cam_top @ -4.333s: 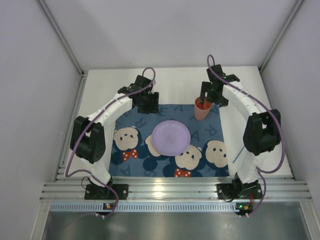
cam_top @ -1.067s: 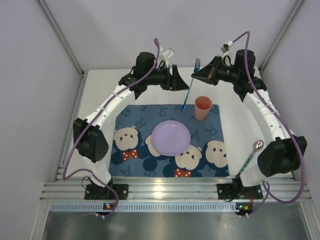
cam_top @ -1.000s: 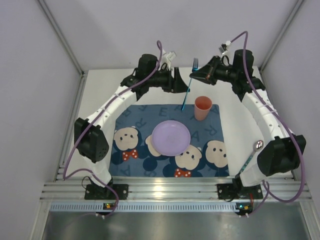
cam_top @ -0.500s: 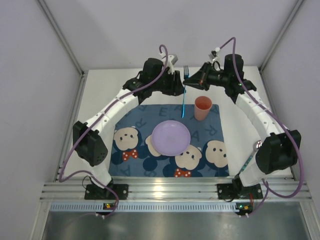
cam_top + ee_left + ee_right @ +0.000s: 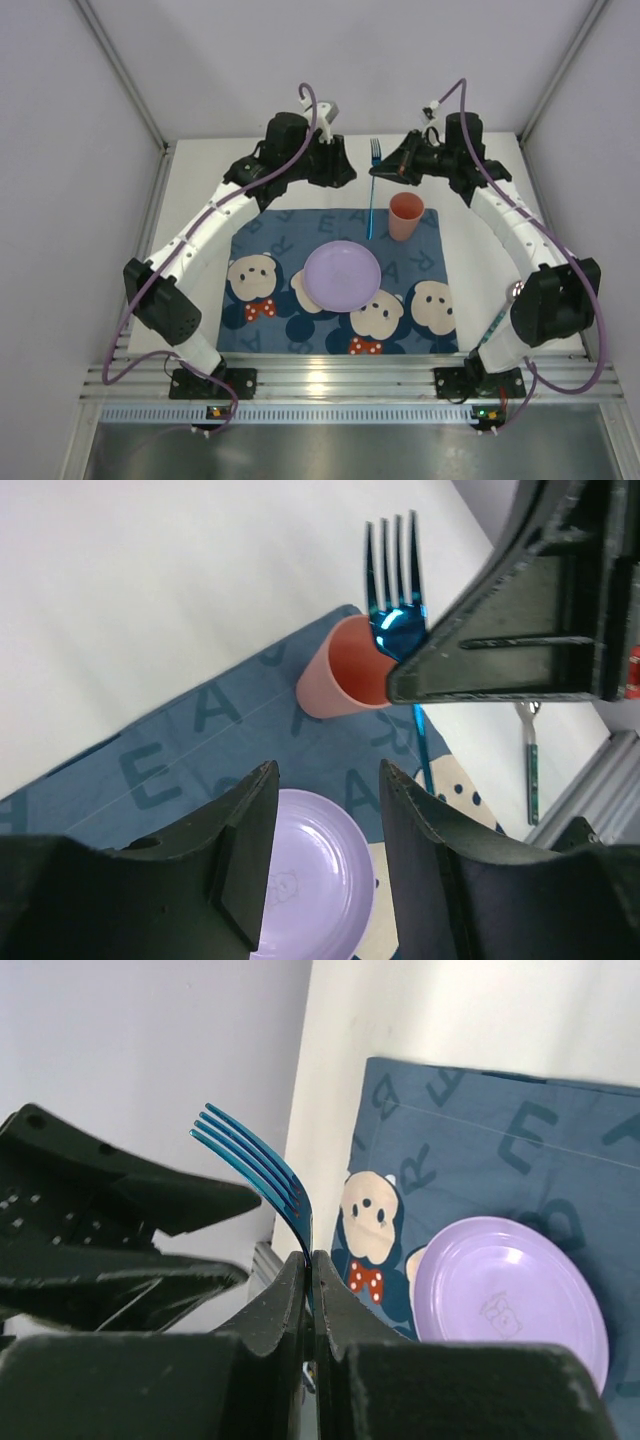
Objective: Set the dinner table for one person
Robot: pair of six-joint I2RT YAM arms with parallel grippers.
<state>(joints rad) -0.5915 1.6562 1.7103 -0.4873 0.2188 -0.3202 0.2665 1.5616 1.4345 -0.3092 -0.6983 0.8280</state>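
My right gripper (image 5: 392,166) is shut on a blue fork (image 5: 372,190) and holds it in the air above the back of the white dinner table (image 5: 200,190), tines up and handle hanging toward the mat. In the right wrist view the fork (image 5: 262,1165) rises from the closed gripper (image 5: 311,1258). My left gripper (image 5: 338,166) faces it from the left, open and empty. Beyond the left gripper's (image 5: 325,780) right-hand fingertip I see the fork's tines (image 5: 392,565) apart from its fingers. A purple plate (image 5: 342,275) and a salmon cup (image 5: 405,216) sit on the mat.
A dark blue mat (image 5: 260,240) printed with bear faces covers the table's middle. A spoon (image 5: 503,312) lies on the white surface at the right, partly behind the right arm. White walls enclose the table on three sides.
My left gripper has drawn back to the left, away from the fork, and its arm has swung outward. The fork stays in the right gripper, hanging straighter.
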